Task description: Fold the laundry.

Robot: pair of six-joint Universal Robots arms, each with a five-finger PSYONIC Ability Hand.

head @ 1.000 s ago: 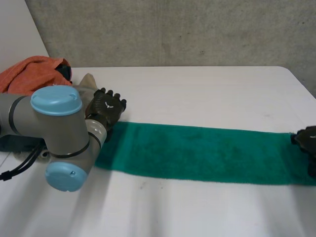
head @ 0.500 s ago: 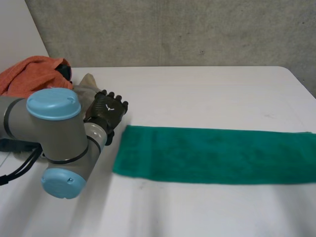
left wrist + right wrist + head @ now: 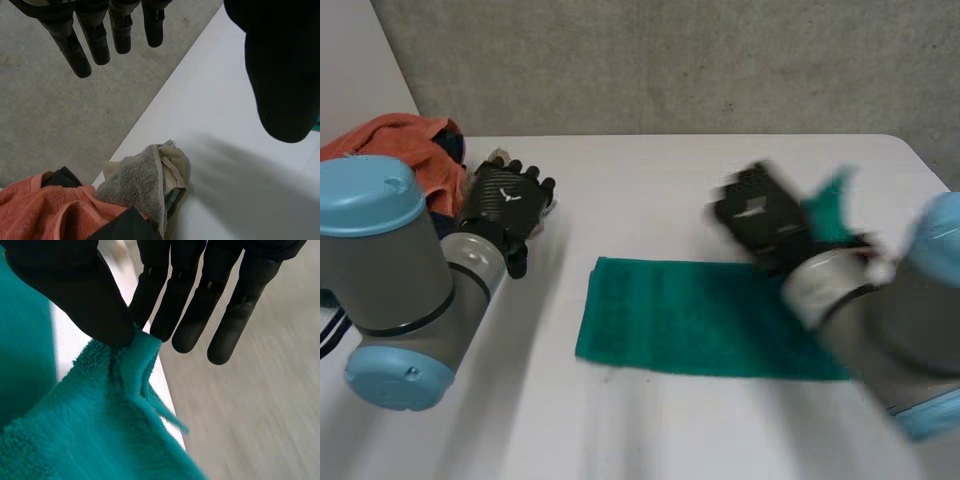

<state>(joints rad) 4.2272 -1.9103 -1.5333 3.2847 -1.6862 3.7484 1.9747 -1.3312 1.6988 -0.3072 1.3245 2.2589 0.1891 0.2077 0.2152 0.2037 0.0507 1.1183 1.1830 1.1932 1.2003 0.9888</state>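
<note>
A green towel [image 3: 690, 315] lies flat on the white table [image 3: 650, 180], folding over at its right end. My right hand [image 3: 760, 215] hovers above the towel's right half, shut on a raised corner [image 3: 832, 200]. In the right wrist view that corner [image 3: 131, 352] is pinched between the thumb [image 3: 65, 285] and straight fingers [image 3: 192, 315], and the rest of the towel [image 3: 90, 430] hangs beneath. My left hand [image 3: 505, 195] is off the towel, to its left near the laundry pile. Its fingers [image 3: 85, 35] are straight and hold nothing.
A laundry pile sits at the table's far left corner: an orange cloth [image 3: 390, 150], and a grey-beige cloth [image 3: 142, 182] beside it under my left hand. The table's edge [image 3: 165, 92] has a grey wall behind it there. My left arm's elbow [image 3: 390, 290] stands over the near left.
My right hand came in from the right, lifting the towel's right end up and leftward over itself. The towel's left edge slid right. My left hand drew back left, off the towel.
</note>
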